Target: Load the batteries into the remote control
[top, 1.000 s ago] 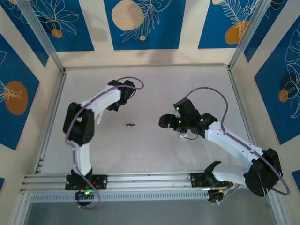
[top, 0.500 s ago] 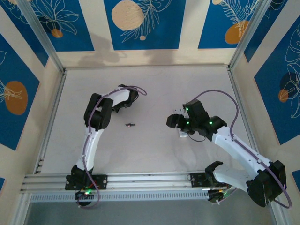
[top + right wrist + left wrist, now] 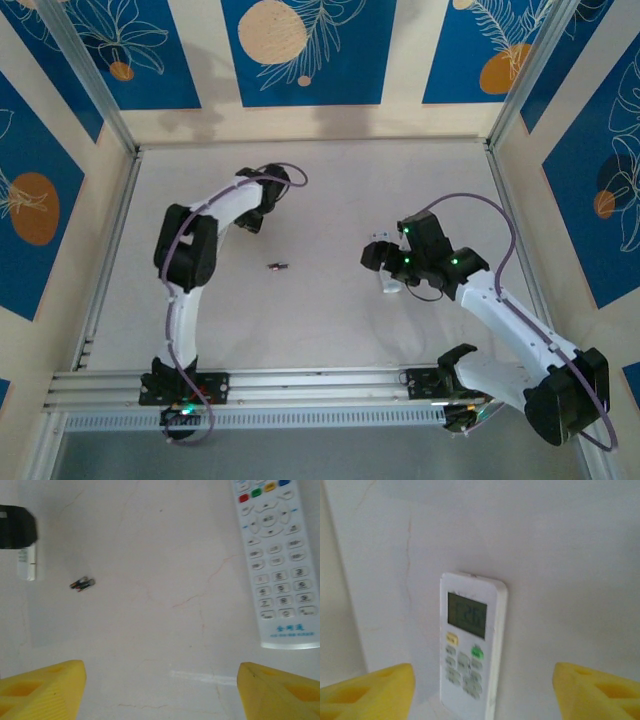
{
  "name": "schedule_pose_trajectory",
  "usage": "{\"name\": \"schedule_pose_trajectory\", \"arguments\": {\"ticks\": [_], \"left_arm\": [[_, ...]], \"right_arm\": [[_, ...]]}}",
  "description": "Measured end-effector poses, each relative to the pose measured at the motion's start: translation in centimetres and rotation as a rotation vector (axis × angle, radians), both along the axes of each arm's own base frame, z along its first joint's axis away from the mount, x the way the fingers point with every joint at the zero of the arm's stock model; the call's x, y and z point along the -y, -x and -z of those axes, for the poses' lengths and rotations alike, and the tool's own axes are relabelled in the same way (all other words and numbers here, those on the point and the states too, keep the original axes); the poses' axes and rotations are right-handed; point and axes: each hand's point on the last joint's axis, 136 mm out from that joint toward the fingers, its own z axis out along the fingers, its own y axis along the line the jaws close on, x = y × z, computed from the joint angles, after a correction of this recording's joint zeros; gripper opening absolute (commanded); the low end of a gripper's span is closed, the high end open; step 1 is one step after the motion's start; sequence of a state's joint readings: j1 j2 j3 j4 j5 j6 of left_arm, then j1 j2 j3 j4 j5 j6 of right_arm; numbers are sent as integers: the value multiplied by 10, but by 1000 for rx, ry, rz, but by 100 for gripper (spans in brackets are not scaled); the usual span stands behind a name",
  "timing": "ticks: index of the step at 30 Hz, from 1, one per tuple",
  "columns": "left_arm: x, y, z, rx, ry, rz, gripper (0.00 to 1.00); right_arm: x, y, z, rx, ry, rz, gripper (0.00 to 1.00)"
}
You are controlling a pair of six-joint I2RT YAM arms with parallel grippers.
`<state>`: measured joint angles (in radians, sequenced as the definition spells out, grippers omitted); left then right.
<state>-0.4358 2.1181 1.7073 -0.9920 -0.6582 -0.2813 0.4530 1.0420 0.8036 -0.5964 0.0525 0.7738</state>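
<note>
I see the batteries (image 3: 279,266) lying on the table (image 3: 320,330), close to its middle and a little toward the left edge. They are tiny and dark with orange bits, and they lie right next to each other. There are two of them. Nothing is touching them.

My left gripper (image 3: 256,212) hangs over the far part of the table, left of the middle and well apart from the batteries. Its yellow fingers (image 3: 370,692) are spread wide and pinch nothing. Under the gap between them lies the small remote (image 3: 470,645). It is white, flat on the table and face up, with a little screen and a green button.

My right gripper (image 3: 161,680) hangs over the right half of the table, about as far from the near edge as the batteries are. Its yellow fingers (image 3: 40,690) are spread wide too, with only bare table between them. The big remote (image 3: 275,565) lies face up just beside that gap. It is white with rows of buttons, and the gripper is not holding it
</note>
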Motion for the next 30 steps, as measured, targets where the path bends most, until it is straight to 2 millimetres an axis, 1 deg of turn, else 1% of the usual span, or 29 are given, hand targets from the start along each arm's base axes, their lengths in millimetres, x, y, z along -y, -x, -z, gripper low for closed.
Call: {"name": "schedule_pose_trajectory", "arguments": {"ticks": [2,4,5,6,8,10,11,13,16,18,20,23,27,28,30], "left_arm": [[18,6,-29,62,172,11,84],[42,18,-63,142,398,39,89],[56,28,-82,188,531,64,90],[66,38,-98,225,635,84,91],[90,62,-134,313,881,147,91],[105,85,-158,354,1056,202,92],[110,93,-164,361,1114,222,92],[117,104,-164,352,1192,239,92],[122,115,-148,303,1241,229,93],[123,121,-136,266,1253,211,93],[124,125,-129,239,1263,198,93],[127,128,-127,224,1286,194,94],[129,126,-129,232,1304,200,94],[130,126,-129,234,1306,202,94],[130,126,-129,235,1309,205,95]], "right_arm": [[7,-8,11,-20,46,14,83],[12,-18,24,-55,110,15,85],[13,-25,33,-81,154,10,86],[14,-30,40,-99,185,4,86],[15,-44,56,-141,251,-12,87],[14,-53,71,-175,297,-28,87],[15,-55,79,-196,317,-35,87],[16,-56,93,-237,348,-46,87],[19,-54,109,-282,390,-57,84],[19,-54,112,-288,401,-59,80],[19,-51,116,-298,420,-69,78],[20,-46,118,-311,455,-81,79],[24,-44,114,-304,484,-79,80],[25,-44,112,-299,489,-73,77],[29,-46,113,-303,490,-56,69]]}}
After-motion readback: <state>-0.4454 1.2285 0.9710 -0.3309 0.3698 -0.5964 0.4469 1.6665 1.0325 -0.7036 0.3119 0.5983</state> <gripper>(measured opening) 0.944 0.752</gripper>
